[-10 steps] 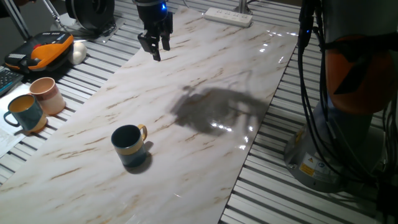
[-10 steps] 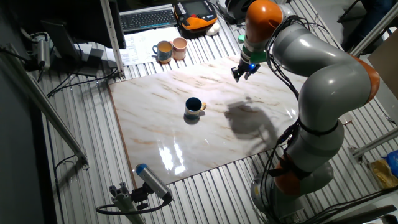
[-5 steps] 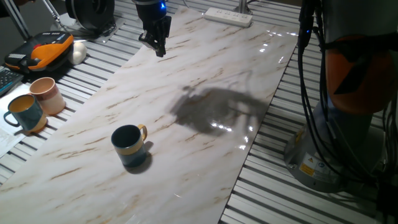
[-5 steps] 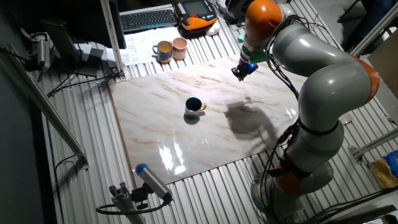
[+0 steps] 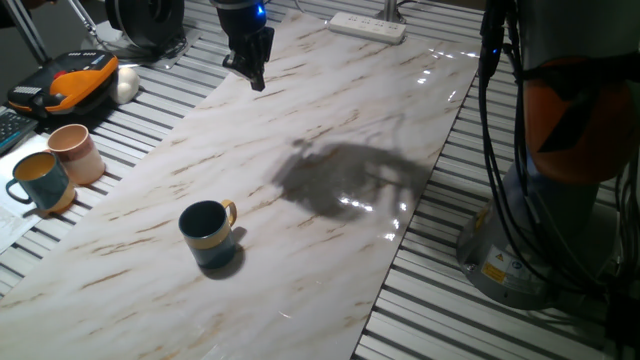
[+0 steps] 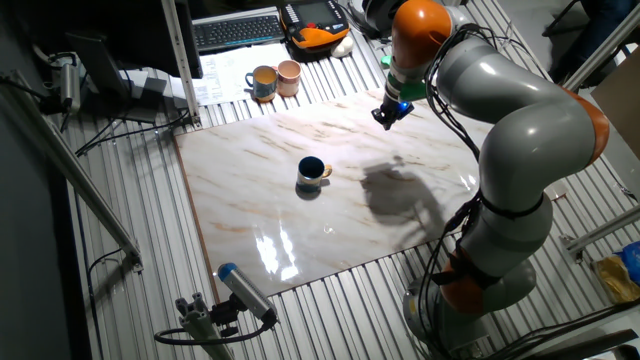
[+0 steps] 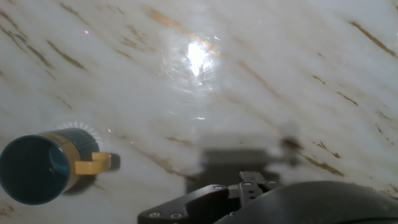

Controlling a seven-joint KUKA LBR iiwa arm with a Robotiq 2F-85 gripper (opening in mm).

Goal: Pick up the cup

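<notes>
The cup (image 5: 207,235) is a dark teal-blue mug with a yellow-tan band and a yellow handle. It stands upright on the marble tabletop (image 5: 340,110), near its middle in the other fixed view (image 6: 311,173). The hand view shows the cup (image 7: 37,168) at the lower left, handle pointing right. My gripper (image 5: 256,80) hangs above the far end of the tabletop, well away from the cup, and shows again in the other fixed view (image 6: 385,118). Its fingers look narrow and close together from both sides. The hand view shows the closed fingers at the bottom edge.
A pale pink cup (image 5: 75,152) and a lighter teal mug (image 5: 40,180) stand off the marble on the slatted surface at left. An orange device (image 5: 75,80) lies beyond them. A white power strip (image 5: 367,27) lies at the far end. My arm's base (image 5: 520,260) stands right of the tabletop.
The gripper's outline has narrowed from a spread shape to a slim one; it has closed. The cup has not moved.
</notes>
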